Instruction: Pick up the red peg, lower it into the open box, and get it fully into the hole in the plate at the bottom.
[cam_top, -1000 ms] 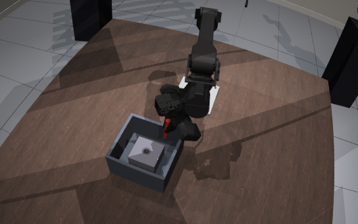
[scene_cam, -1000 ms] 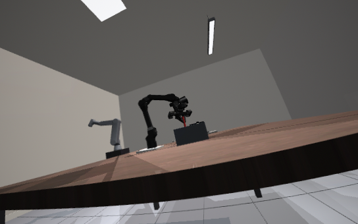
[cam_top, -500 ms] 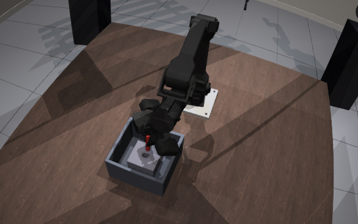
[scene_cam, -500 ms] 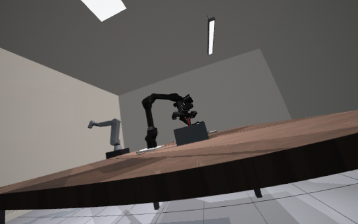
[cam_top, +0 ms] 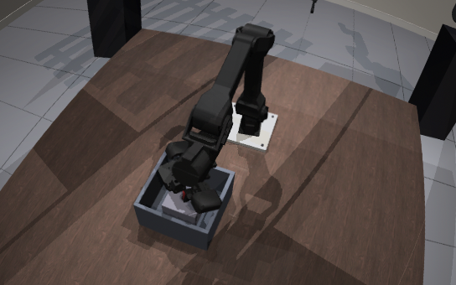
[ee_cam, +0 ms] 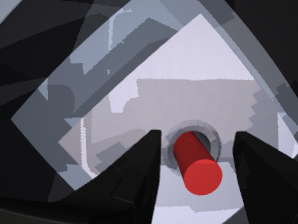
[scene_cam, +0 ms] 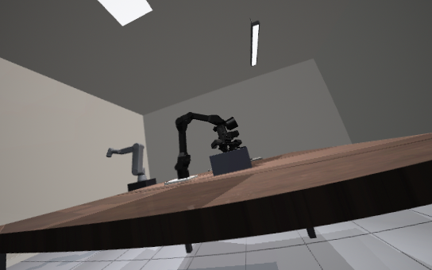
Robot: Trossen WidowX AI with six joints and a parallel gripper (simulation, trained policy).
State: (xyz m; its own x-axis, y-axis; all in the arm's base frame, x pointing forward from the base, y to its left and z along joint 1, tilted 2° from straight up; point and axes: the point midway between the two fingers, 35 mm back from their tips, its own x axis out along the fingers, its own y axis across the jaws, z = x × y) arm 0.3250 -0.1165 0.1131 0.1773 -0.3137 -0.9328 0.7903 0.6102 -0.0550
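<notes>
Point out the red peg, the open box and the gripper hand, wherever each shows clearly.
Red peg (ee_cam: 203, 177): wrist view, its near end face.
Open box (cam_top: 172, 226) (scene_cam: 231, 162): top and exterior views, outer wall.
Hand (ee_cam: 198, 140): wrist view, midway between fingertips.
</notes>
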